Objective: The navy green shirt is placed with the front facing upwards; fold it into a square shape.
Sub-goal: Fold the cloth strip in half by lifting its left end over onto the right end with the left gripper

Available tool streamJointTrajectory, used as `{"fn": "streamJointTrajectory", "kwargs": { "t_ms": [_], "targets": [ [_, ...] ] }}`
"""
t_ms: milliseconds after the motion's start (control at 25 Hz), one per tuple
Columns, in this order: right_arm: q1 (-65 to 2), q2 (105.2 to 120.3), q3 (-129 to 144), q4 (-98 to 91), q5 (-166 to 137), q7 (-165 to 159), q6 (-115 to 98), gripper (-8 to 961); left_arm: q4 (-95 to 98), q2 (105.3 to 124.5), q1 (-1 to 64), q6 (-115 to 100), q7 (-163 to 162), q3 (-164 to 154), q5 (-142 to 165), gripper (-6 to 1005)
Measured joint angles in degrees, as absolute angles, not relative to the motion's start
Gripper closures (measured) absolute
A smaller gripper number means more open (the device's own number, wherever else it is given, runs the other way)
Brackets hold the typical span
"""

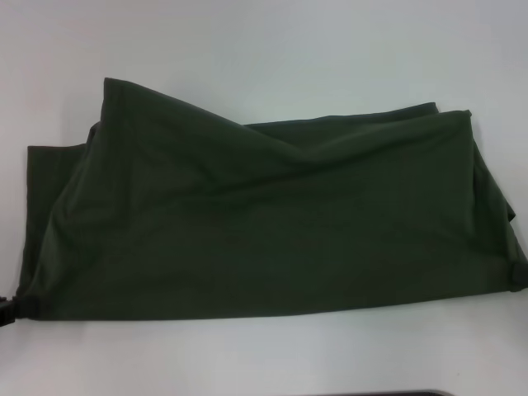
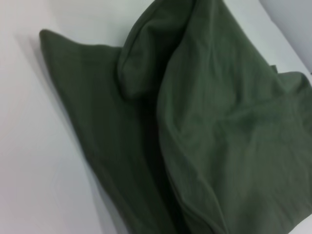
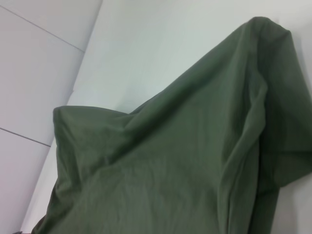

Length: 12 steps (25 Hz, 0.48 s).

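The navy green shirt (image 1: 272, 223) spreads across almost the whole middle of the head view as a wide dark band on the white tabletop (image 1: 264, 41), its plain side up with no lettering or collar showing, which suggests a layer has been turned over onto the rest. Its lower edge runs nearly straight from the lower left to the right edge of the frame, and that tautness looks like the reason for the grips: a small dark piece of the left gripper (image 1: 7, 310) sits at the cloth's lower left corner, and a dark piece of the right gripper (image 1: 518, 275) at its right end, each apparently pinching a corner so the fold keeps an even line. The fingers of both seem clamped on the fabric, though so little of them shows that this is a judgement. Along the top the cloth rises to a peak at upper left and dips into a crease near the centre, so it is not yet flat. The wrist views show only bunched folds over the pale tabletop, the edges uneven, so the square appears some way off.
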<state>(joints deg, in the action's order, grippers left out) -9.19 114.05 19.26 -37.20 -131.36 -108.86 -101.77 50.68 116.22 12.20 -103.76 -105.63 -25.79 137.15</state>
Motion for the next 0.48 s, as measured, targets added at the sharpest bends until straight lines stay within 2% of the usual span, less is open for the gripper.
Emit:
{"fn": "streamJointTrajectory", "kwargs": {
  "t_ms": [480],
  "targets": [
    [-9.17, 114.18, 19.05, -37.07, -131.66, -109.39, -100.9, 931, 48.78, 115.83, 13.34, -100.99, -105.46, -25.89, 138.99, 979]
  ]
}}
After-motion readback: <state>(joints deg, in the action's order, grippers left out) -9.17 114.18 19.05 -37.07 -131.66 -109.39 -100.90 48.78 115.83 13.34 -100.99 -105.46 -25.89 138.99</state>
